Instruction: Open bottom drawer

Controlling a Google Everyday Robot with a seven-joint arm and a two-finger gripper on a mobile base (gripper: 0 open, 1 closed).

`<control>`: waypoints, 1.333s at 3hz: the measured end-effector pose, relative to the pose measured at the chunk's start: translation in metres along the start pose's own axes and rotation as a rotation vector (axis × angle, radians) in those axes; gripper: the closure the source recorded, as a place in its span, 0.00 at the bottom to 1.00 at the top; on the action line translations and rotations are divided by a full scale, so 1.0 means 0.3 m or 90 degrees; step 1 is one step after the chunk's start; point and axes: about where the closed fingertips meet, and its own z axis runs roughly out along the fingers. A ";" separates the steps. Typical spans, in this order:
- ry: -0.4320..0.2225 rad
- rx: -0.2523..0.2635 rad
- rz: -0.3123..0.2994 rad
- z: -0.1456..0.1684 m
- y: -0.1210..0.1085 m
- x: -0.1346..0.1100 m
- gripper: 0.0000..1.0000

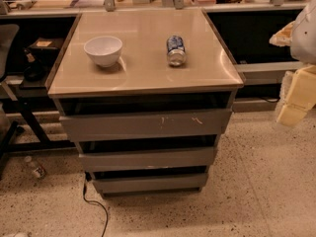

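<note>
Glossy beige surface [143,68], square cabinet top, seen from front & above. Claw [294,100] off to one side at view's edge, past surface's side edge, over speckled floor [256,181], touching nothing on top.

Two items on surface, both in front half:
- White bowl [103,50]: upright, mouth up, on side far from claw, near that far edge.
- Drink can [176,50]: blue & white, lying on its side, silver end toward cam, approx two-thirds across toward claw, so nearer claw than bowl.

Bowl & can well apart, bare top btwn them. Soft glare at front corner nearest claw.
</note>
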 end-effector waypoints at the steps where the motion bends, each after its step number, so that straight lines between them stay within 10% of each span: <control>1: 0.000 0.000 0.000 0.000 0.000 0.000 0.00; 3: -0.043 -0.028 0.015 0.167 0.087 -0.040 0.00; 4: -0.044 -0.088 0.016 0.430 0.180 -0.072 0.00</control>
